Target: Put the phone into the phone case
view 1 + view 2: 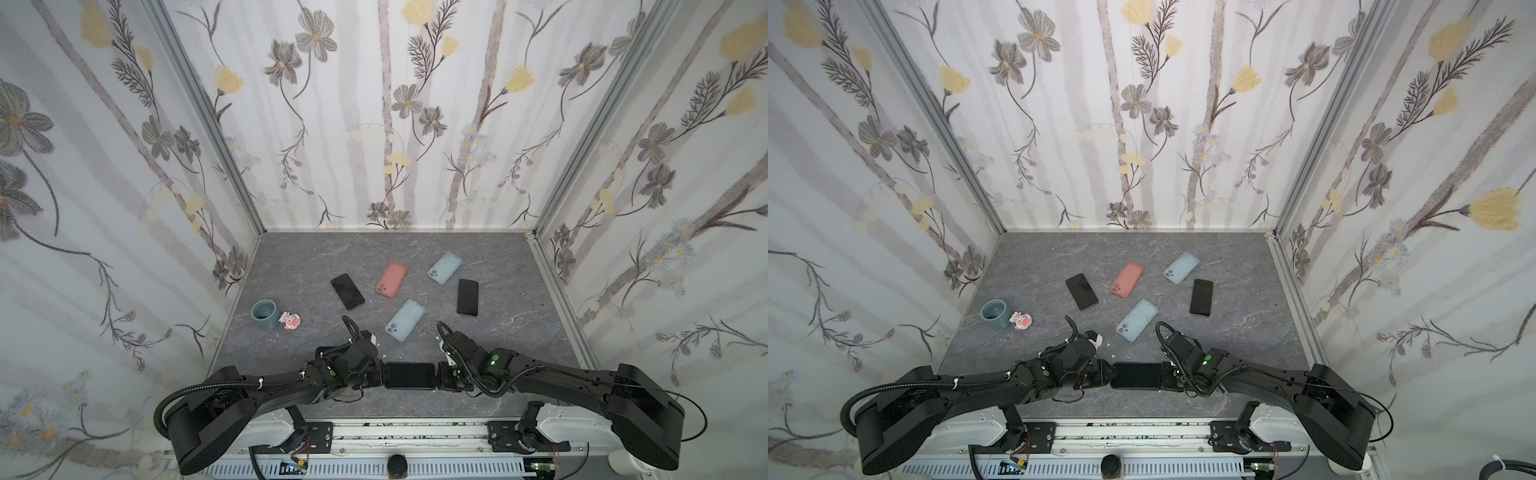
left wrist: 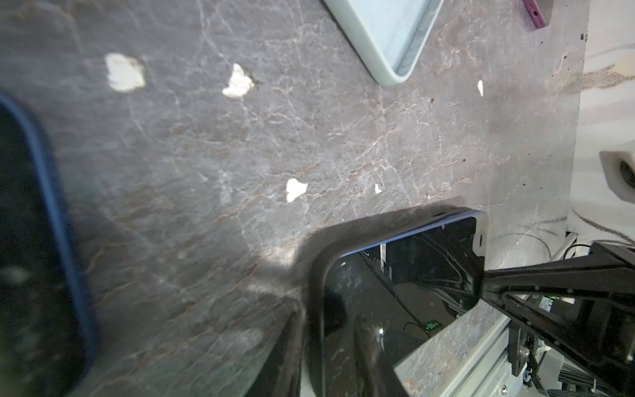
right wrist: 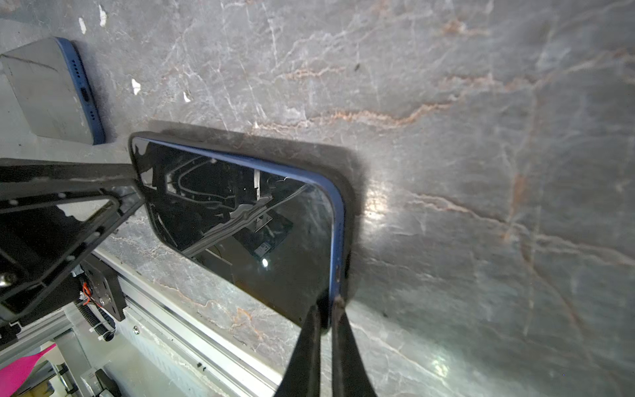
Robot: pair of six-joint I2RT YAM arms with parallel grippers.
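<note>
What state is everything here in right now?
phone: in the black case, screen up
left gripper: part open at the phone's end
right gripper: closed on the black case's edge
left bare phone, right bare phone: flat, uncased
pink case, far blue case, near blue case: flat, empty
cup: upright
</note>
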